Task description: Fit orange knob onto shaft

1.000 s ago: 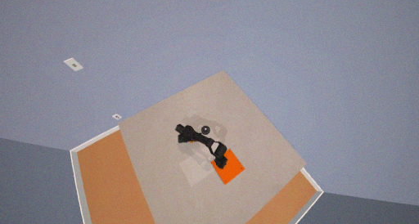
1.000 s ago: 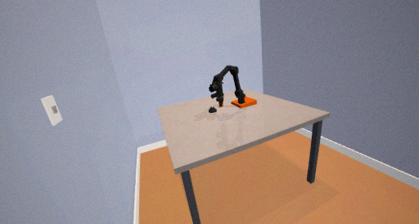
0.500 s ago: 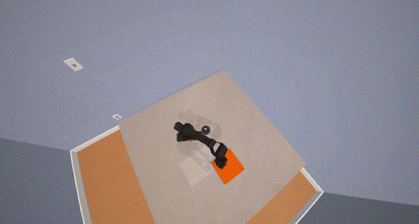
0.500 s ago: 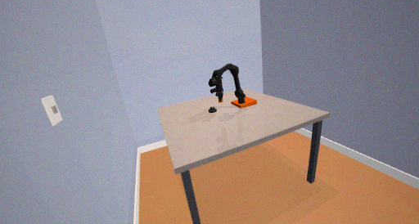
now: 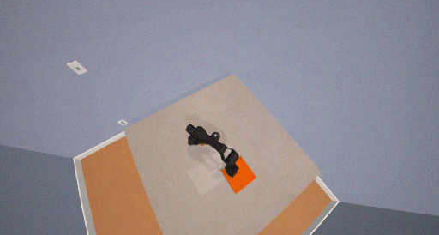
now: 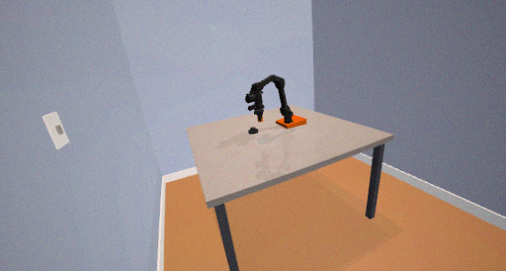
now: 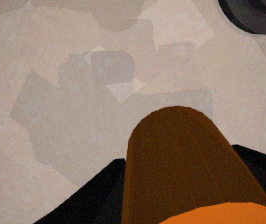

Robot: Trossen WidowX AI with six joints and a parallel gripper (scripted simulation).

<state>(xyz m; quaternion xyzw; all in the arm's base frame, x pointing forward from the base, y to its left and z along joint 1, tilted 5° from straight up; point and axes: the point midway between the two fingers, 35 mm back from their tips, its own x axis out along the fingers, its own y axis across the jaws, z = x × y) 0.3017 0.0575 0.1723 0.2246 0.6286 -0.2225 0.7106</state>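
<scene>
The orange knob is between the two black fingers, its bright orange face nearest the camera in the wrist view and its side in shade. My gripper is shut on it and holds it above the table; its underside and hole are hidden. The dark round pedestal stands on the table apart from the knob, at the top right of the wrist view, cut off by the frame. A small light spot shows on top of it in the top view; the shaft's flat side cannot be made out.
The arm's orange base plate lies on the table. The arm arches from it to the gripper. Shadows of the arm fall across the table top. Walls stand beyond the table.
</scene>
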